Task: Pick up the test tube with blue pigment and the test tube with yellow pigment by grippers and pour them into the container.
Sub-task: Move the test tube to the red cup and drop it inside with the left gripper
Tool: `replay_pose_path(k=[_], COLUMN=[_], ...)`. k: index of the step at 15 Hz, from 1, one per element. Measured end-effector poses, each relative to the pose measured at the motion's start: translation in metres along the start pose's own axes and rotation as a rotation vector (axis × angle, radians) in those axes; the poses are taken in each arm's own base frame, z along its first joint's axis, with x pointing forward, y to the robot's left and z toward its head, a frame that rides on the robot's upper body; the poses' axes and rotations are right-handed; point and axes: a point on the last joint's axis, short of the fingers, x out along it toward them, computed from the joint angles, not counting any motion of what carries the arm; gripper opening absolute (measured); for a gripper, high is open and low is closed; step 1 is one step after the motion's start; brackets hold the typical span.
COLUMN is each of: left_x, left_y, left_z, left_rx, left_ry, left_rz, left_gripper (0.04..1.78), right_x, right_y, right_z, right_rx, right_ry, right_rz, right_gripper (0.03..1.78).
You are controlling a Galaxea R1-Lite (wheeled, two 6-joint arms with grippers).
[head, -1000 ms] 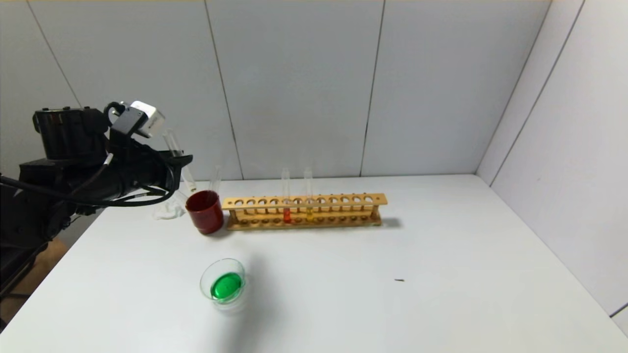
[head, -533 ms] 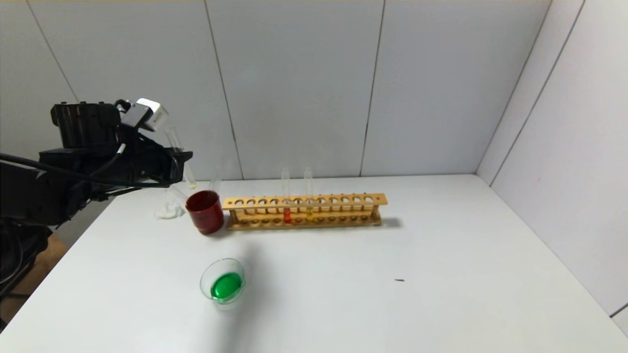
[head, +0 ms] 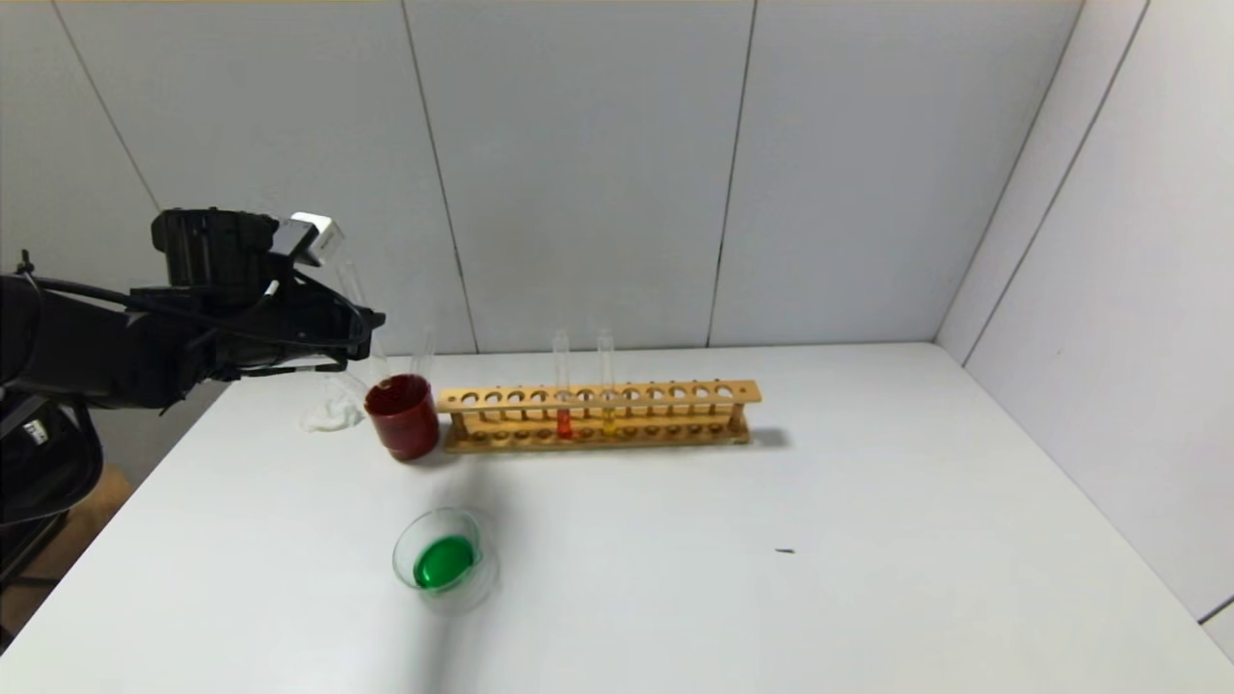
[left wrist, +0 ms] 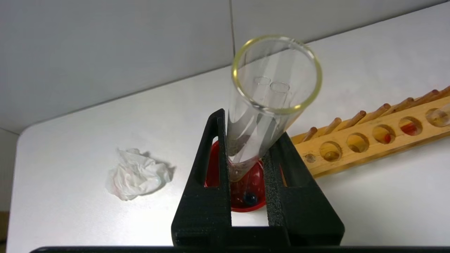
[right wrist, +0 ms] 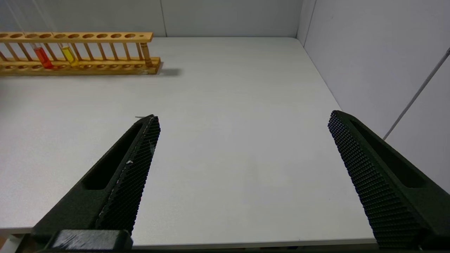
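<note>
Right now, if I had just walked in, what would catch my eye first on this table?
Probably the vivid green liquid in the clear glass dish near the table's front. Next, the black left gripper raised at the left, shut on an emptied test tube directly above the dark red cup. Beside that cup lies a long wooden rack with a red tube and a yellow tube.

My left gripper [left wrist: 246, 165] is closed on a clear test tube [left wrist: 262, 116], now almost empty, and holds it tilted just above the dark red cup [head: 402, 415], where another empty tube [head: 422, 353] stands. The container [head: 442, 560], a shallow clear glass dish, sits on the table nearer to me with green liquid inside. My right gripper [right wrist: 242, 168] is wide open, over the table.
</note>
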Motion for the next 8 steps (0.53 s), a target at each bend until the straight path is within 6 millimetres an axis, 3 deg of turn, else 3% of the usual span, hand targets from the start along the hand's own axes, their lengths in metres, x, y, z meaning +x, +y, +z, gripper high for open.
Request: replay_pose_path(k=[8], left_x=[0.02], left_y=[0.004], left_z=[-0.007], left_rx=[-0.013], left_ry=[0.056], left_rz=[-0.007], left_gripper=[0.31], right_x=[0.0], right_y=[0.0], right_z=[0.0], right_rx=[0.0], right_ry=[0.0], right_rz=[0.0], right_gripper=[1.75])
